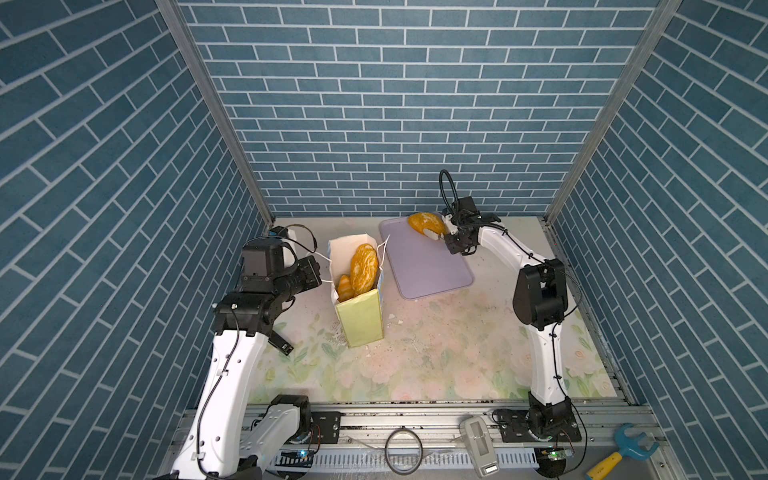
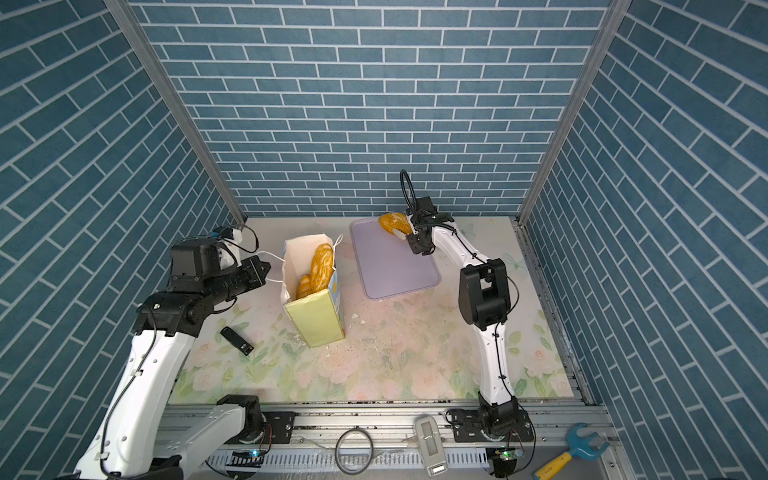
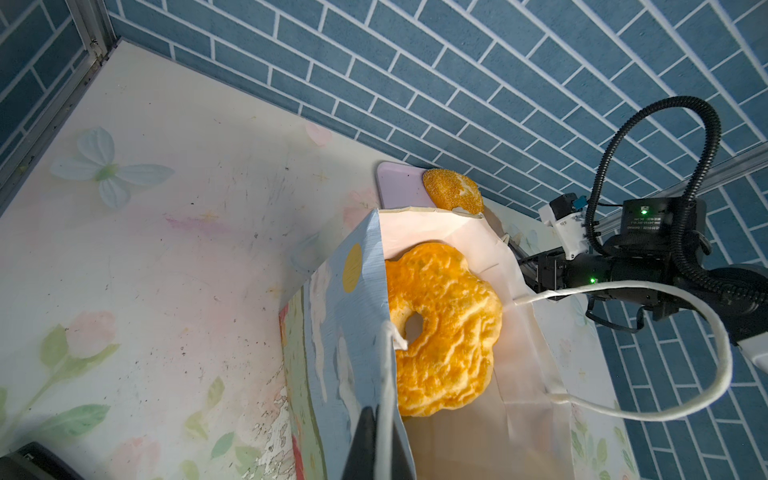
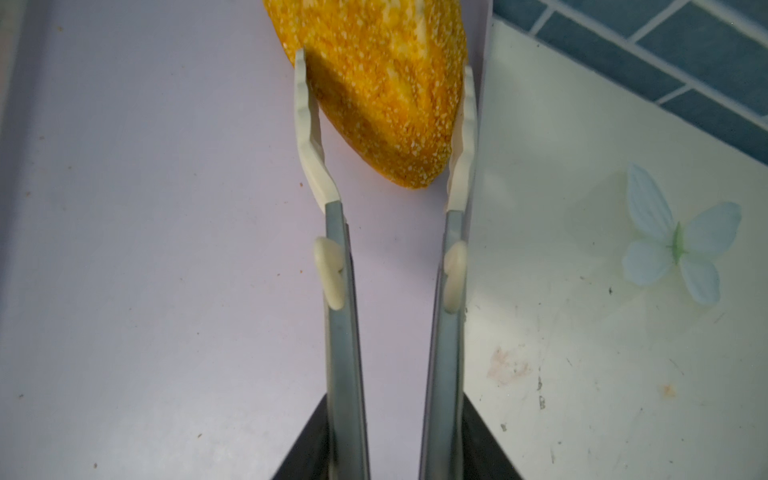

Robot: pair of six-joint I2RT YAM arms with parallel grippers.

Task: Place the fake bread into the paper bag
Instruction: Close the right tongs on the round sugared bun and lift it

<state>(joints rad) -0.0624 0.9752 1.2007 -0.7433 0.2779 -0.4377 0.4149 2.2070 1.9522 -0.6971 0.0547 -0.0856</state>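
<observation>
Along the near edge runs a metal rail (image 1: 415, 417) carrying both arm bases, with a toy wrench (image 1: 627, 444) at its right end. Behind it lies a floral mat (image 1: 436, 353), scuffed and crumb-strewn, boxed in by blue brick walls (image 1: 374, 104) on three sides. A lavender tray (image 1: 432, 274) sits at the far right of centre. The bag (image 1: 360, 322) stands upright just left of it, mouth open, with a ring bun (image 3: 444, 328) and a smaller pastry (image 1: 345, 287) inside. One seeded loaf (image 4: 386, 83) is at the tray's far corner, its end between the right gripper's (image 4: 384, 124) long fingers. Both white fingertips (image 4: 307, 124) touch its flanks, but the gripper is not yet closed on the loaf; it still lies on the tray. The left gripper (image 2: 264, 268) sits beside the bag's left face, jaws closed on a cord handle (image 3: 386, 395), well apart from the loaf.
</observation>
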